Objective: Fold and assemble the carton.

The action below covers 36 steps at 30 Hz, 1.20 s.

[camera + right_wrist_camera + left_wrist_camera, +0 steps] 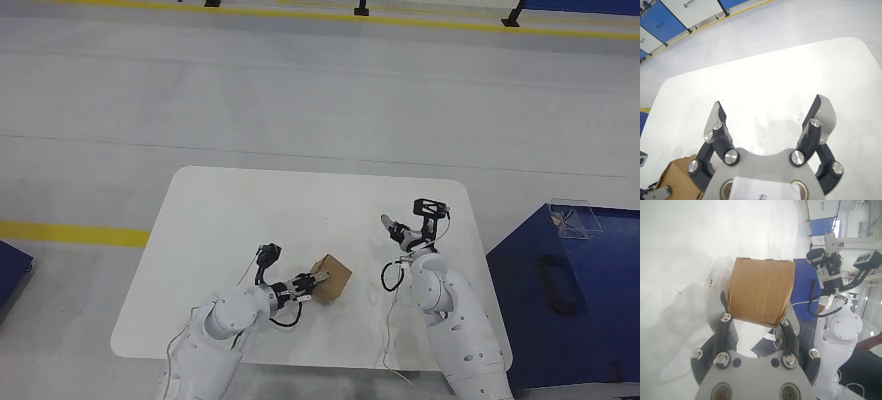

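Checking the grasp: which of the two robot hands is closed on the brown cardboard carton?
The left hand: it clamps the brown cardboard carton from both sides. The right hand hangs open, apart from it.

You are working in bright, even light. The white round-cornered table [772, 75] glares almost to blank in both wrist views. The brown cardboard carton [761, 291] throws only a faint, soft grey shadow beside it. In the wrist views the table's edge bows towards the borders.
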### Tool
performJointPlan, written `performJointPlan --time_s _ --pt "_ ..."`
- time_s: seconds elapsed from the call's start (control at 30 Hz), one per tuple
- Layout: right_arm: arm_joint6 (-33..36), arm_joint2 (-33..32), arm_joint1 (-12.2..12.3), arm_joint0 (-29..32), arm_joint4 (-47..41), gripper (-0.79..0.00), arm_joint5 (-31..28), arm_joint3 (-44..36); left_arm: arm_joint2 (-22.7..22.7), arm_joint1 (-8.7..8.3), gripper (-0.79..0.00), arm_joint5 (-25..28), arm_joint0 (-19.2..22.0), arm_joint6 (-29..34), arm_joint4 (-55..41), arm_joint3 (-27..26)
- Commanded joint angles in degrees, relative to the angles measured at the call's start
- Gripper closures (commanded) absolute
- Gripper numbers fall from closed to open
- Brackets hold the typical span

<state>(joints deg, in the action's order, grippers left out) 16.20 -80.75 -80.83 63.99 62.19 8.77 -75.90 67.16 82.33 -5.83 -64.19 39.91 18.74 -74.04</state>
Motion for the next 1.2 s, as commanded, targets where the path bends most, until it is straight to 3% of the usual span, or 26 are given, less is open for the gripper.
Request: performJointPlan --time_s 0.0,0.1,0.23,0.3,0.4,0.43,0.53,0.7,1.17 --pt "0.0 0.0 0.0 0.0 0.0 -0.785 0.0 0.0 0.8 -0.35 -0.785 -1.4 -0.9 -0.8 1.1 -1.8" --pt "0.0 0.0 0.0 0.0 0.0 -0.785 0.0 0.0 3.1 -0.89 -0.785 -2.0 -3.5 -4.4 1.9 -6.9" --pt "0.0 0.0 0.0 0.0 0.0 -0.785 0.0 0.0 4.9 -1.80 -0.785 5.8 -8.9 -14.6 9.8 -15.8" --pt "0.0 0.0 0.0 0.0 0.0 -0.785 0.0 0.0 3.5 -2.15 -0.588 10.4 -11.0 -17.7 16.0 -18.6" --pt "0.0 0.0 0.0 0.0 0.0 -0.785 0.0 0.0 0.0 -2.42 -0.083 14.7 -11.4 -21.1 27.4 -19.9" --pt "0.0 0.0 0.0 0.0 0.0 -0.785 0.0 0.0 -1.5 -2.42 0.000 14.8 -11.2 -22.2 31.7 -19.4" --pt "0.0 0.0 0.0 0.0 0.0 -0.785 0.0 0.0 -6.4 -1.95 0.000 12.1 -9.3 -24.9 41.5 -16.4" --pt "0.0 0.0 0.0 0.0 0.0 -0.785 0.0 0.0 -10.5 -0.77 0.000 8.8 -5.2 -26.0 43.3 -10.9" --pt "0.0 0.0 0.0 0.0 0.0 -0.785 0.0 0.0 -11.4 -0.07 0.000 6.9 -2.4 -23.6 42.9 -5.7"
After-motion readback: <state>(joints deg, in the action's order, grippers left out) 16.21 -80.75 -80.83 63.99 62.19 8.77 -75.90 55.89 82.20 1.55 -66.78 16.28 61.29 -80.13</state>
